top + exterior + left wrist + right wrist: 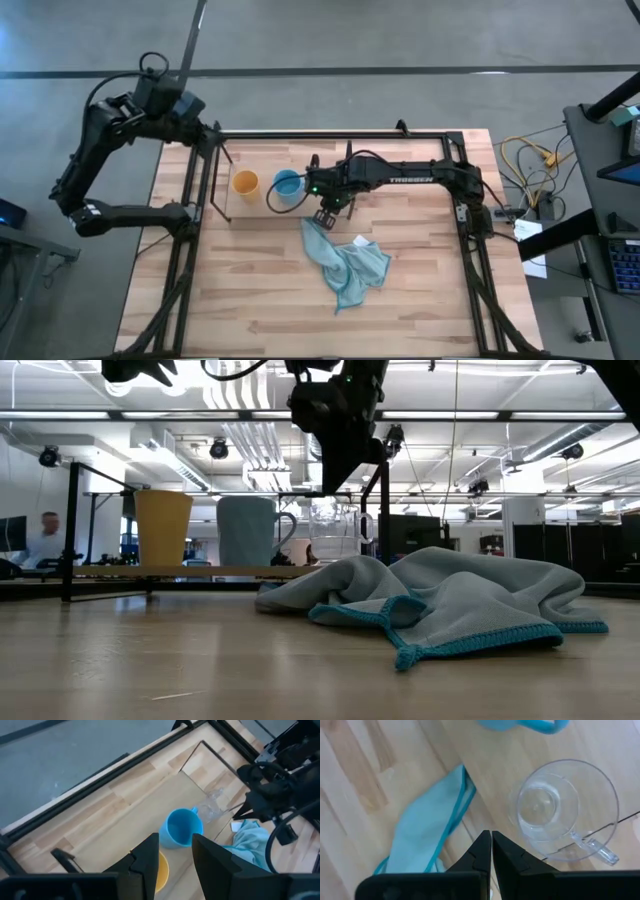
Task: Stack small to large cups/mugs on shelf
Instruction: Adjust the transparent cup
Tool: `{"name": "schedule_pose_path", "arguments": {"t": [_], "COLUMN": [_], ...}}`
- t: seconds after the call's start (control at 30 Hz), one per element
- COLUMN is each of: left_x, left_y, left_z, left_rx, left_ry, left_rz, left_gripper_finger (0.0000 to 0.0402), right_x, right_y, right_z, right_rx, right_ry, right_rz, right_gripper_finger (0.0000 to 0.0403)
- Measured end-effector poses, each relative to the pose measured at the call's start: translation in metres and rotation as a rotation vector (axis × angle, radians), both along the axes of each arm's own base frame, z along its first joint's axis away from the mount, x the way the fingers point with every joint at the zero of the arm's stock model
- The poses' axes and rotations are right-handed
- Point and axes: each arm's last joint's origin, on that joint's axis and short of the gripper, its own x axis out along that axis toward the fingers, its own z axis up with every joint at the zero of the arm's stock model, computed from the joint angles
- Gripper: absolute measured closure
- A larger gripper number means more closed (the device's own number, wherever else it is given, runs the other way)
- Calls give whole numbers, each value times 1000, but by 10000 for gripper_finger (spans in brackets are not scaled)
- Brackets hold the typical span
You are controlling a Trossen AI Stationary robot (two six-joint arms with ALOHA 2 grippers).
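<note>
L gripper waits off the table's left rear corner, fingers apart, empty. On shelf, left to right: yellow cup, blue mug, glass cup just beside mug. R gripper above shelf's right edge, fingers together, empty. Cloth at mid-table.

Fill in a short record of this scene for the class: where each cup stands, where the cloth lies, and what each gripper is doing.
yellow cup: on the shelf, leftmost
blue mug: on the shelf, right of the yellow cup
clear glass cup: upright, right of the blue mug
cloth: crumpled on the table, off the shelf
right gripper: shut, empty, above the table by the glass cup
left gripper: open, raised at the table's far left corner
</note>
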Motion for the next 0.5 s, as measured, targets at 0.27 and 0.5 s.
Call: {"name": "schedule_pose_path", "arguments": {"t": [0.27,0.5], "left_x": [5,6], "left_y": [4,5], "left_z": [2,1], "left_rx": [17,12], "left_ry": [-22,-19], "left_rz": [-4,-6], "left_gripper_finger": [299,299], "right_x": [0,0], "right_y": [-3,-4], "right_z": [0,-2], "right_rx": [-51,-86], "right_ry": [3,15], "right_rz": [35,72], "right_gripper_finger": [394,394]}}
